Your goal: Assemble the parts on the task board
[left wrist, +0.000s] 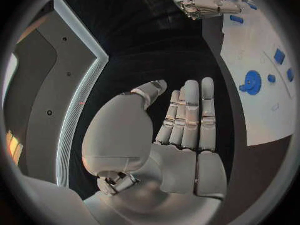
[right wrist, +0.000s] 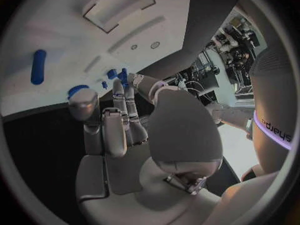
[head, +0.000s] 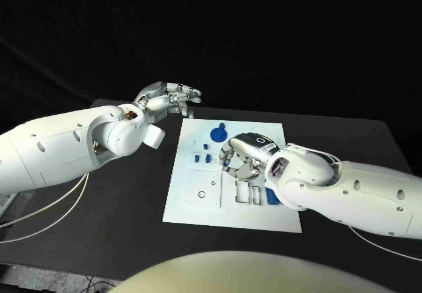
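Task board (head: 264, 217) lies at the middle of the black table (head: 105, 232), small blue parts (head: 204, 159) scattered along its far half beside a round blue disc (head: 218, 132). Right hand (head: 242, 160) hovers low over the board's centre, fingers partly closed, apparently holding a small blue part. Left hand (head: 167, 97) waits flat and empty off the board's far left corner, likely keeping clear.

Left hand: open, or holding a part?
Open. The left hand shows a bare palm with its fingers straight and nothing between them; in the head view it hangs off the task board.
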Motion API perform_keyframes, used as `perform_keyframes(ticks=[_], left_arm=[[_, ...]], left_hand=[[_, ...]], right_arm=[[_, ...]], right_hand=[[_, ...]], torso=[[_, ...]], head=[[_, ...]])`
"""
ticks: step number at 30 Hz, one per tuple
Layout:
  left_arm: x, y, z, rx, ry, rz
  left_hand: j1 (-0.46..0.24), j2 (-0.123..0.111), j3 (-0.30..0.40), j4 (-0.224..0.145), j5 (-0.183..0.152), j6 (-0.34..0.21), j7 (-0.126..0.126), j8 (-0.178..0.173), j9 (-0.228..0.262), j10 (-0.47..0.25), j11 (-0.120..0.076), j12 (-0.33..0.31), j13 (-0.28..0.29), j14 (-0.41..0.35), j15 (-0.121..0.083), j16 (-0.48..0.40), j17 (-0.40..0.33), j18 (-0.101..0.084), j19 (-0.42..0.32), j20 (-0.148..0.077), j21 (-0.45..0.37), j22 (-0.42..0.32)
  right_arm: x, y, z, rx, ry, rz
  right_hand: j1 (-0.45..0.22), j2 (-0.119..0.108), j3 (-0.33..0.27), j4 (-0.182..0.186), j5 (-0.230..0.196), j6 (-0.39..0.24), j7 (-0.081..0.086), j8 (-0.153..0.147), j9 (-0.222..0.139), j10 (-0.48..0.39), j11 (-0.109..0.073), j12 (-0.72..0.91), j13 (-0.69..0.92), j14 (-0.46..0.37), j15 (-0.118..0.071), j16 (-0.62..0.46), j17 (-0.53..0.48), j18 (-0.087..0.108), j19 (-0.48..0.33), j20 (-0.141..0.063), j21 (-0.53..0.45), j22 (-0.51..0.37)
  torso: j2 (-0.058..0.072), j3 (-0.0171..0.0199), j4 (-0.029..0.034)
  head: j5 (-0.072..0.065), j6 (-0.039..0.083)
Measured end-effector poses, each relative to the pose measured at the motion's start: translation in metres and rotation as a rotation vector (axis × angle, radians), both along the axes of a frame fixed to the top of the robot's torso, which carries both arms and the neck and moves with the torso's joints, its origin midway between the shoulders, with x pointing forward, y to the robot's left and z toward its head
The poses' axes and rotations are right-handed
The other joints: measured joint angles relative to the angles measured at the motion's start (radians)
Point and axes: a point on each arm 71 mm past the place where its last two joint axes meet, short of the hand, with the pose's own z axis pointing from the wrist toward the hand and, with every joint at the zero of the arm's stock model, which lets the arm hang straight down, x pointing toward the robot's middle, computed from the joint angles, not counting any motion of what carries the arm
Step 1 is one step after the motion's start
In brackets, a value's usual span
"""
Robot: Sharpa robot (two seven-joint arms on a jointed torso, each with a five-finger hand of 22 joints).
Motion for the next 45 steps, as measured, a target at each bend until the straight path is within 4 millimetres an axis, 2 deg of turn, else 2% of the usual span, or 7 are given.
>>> perform_keyframes(ticks=[10, 14, 20, 38, 45], left_arm=[[0.000, -0.007, -0.001, 0.006, 0.004, -0.004], [0.000, -0.009, -0.001, 0.007, 0.003, -0.006], [0.001, -0.012, -0.001, 0.007, 0.002, -0.006], [0.001, -0.012, -0.001, 0.010, 0.000, -0.003], [0.001, -0.012, -0.001, 0.012, -0.001, -0.002]], left_hand=[[0.000, 0.000, 0.000, 0.000, 0.000, 0.000, 0.000, 0.000, 0.001, 0.000, 0.000, 0.000, 0.000, 0.000, 0.000, 0.000, 0.000, 0.000, 0.000, 0.000, 0.000, 0.000], [0.000, 0.000, -0.003, 0.003, 0.000, -0.004, 0.004, 0.004, 0.001, -0.004, 0.004, 0.004, 0.000, 0.000, 0.000, 0.000, 0.001, 0.000, 0.000, 0.000, 0.000, -0.002], [0.000, 0.000, -0.003, 0.003, 0.000, -0.004, 0.004, 0.004, 0.001, -0.003, 0.004, 0.004, 0.000, 0.000, 0.000, 0.000, 0.001, 0.000, 0.000, 0.000, 0.000, -0.002], [0.000, 0.000, -0.003, 0.003, 0.000, -0.004, 0.004, 0.004, 0.001, -0.003, 0.004, 0.004, 0.000, 0.000, 0.000, 0.000, 0.001, 0.000, 0.000, 0.000, 0.000, -0.002], [0.000, 0.000, -0.003, 0.003, 0.004, -0.004, 0.004, 0.004, 0.001, -0.003, 0.003, 0.004, 0.000, 0.000, 0.000, 0.000, 0.001, 0.000, 0.000, 0.000, 0.000, -0.003]], right_arm=[[-0.003, 0.017, -0.017, -0.003, 0.028, 0.016], [-0.003, 0.021, -0.022, -0.006, 0.031, 0.018], [-0.005, 0.024, -0.027, -0.010, 0.035, 0.024], [-0.008, 0.027, -0.035, -0.020, 0.043, 0.035], [-0.007, 0.026, -0.036, -0.027, 0.046, 0.035]], right_hand=[[0.000, 0.000, 0.000, 0.000, 0.000, 0.000, 0.000, 0.000, 0.002, 0.000, 0.000, -0.003, 0.001, 0.000, 0.000, 0.000, -0.001, 0.000, 0.000, 0.000, -0.001, 0.000], [-0.003, 0.003, 0.000, 0.000, -0.001, 0.000, 0.000, -0.001, 0.004, 0.000, 0.000, -0.003, 0.002, 0.000, 0.000, 0.000, -0.005, 0.000, 0.000, 0.000, -0.001, 0.000], [-0.006, 0.005, 0.000, 0.000, -0.001, 0.000, 0.000, -0.001, 0.004, 0.000, 0.000, -0.004, 0.002, 0.000, 0.000, 0.000, -0.005, 0.000, 0.000, 0.000, -0.001, 0.000], [-0.008, 0.003, 0.000, 0.000, -0.002, 0.000, 0.000, -0.001, 0.005, 0.000, 0.000, 0.000, 0.002, 0.000, 0.000, 0.000, -0.007, 0.000, 0.000, 0.000, -0.001, 0.000], [-0.008, 0.002, 0.000, 0.000, 0.002, 0.000, 0.000, -0.001, 0.006, 0.000, 0.001, 0.000, 0.004, 0.000, 0.000, 0.000, -0.007, 0.000, 0.000, 0.000, -0.001, 0.000]], torso=[[0.000, -0.0008, 0.0035], [0.001, -0.0009, 0.0031], [0.002, -0.0007, 0.0018], [0.002, 0.0006, 0.0013], [0.001, -0.0001, 0.0013]], head=[[0.022, 0.000], [0.034, 0.000], [0.045, 0.000], [0.067, 0.000], [0.070, 0.000]])
